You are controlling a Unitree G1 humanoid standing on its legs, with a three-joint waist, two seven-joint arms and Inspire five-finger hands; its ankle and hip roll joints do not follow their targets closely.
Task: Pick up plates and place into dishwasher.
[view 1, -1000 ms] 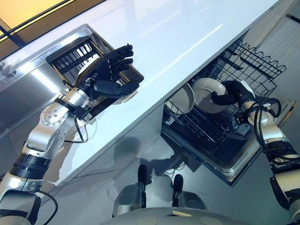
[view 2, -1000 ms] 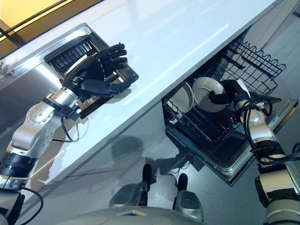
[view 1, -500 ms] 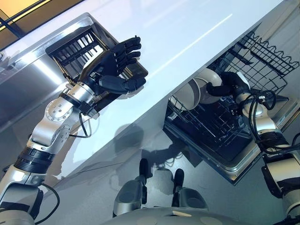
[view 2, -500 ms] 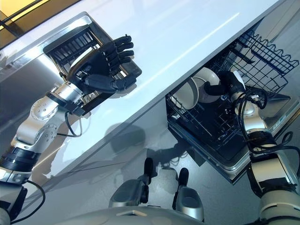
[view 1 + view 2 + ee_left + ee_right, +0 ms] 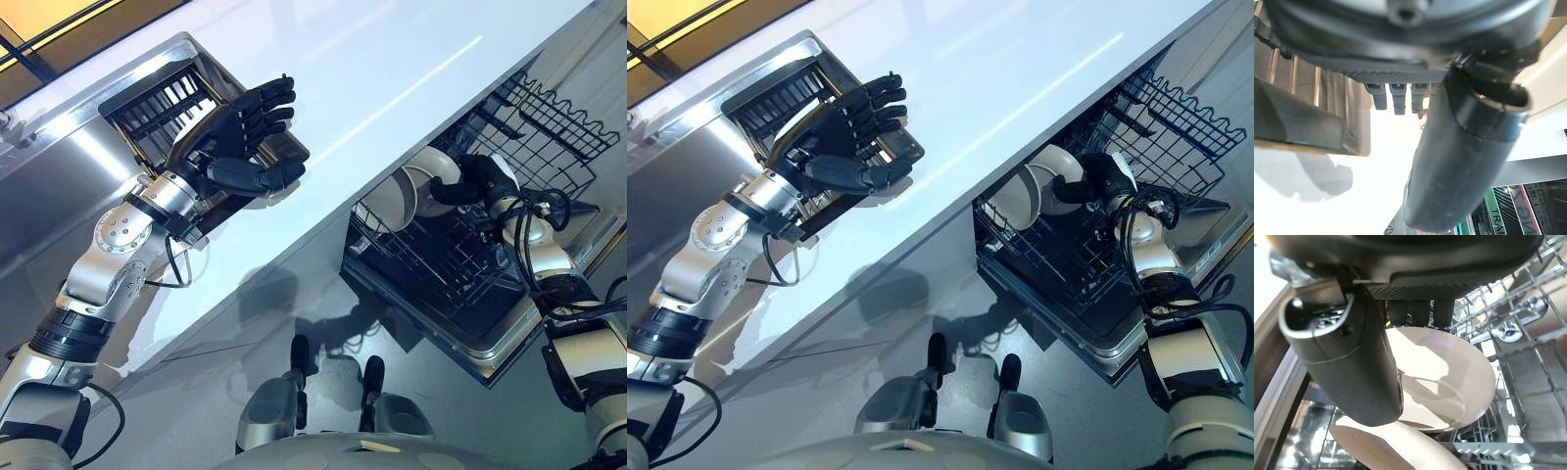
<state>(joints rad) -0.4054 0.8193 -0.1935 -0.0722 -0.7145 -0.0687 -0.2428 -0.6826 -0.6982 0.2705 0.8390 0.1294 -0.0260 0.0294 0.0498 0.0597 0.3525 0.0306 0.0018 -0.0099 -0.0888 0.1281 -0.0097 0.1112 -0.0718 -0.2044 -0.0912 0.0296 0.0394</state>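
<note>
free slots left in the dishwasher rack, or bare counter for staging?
White counter is bare between the dish rack under the open left hand and the dishwasher rack. That rack's far wire section looks free. The near end is crowded: two plates stand there, right hand curled on the rear plate.

Silver-grey jointed arms end in dark hands with ribbed black fingers [image 5: 263,106].

I see my left hand [image 5: 1400,44] with its thumb [image 5: 1459,161] standing out and its fingers [image 5: 1396,100] straight, holding nothing. Past the fingertips lies the white countertop [image 5: 1317,196]; beside the fingers sits a slatted metal rack [image 5: 1298,112].
</note>
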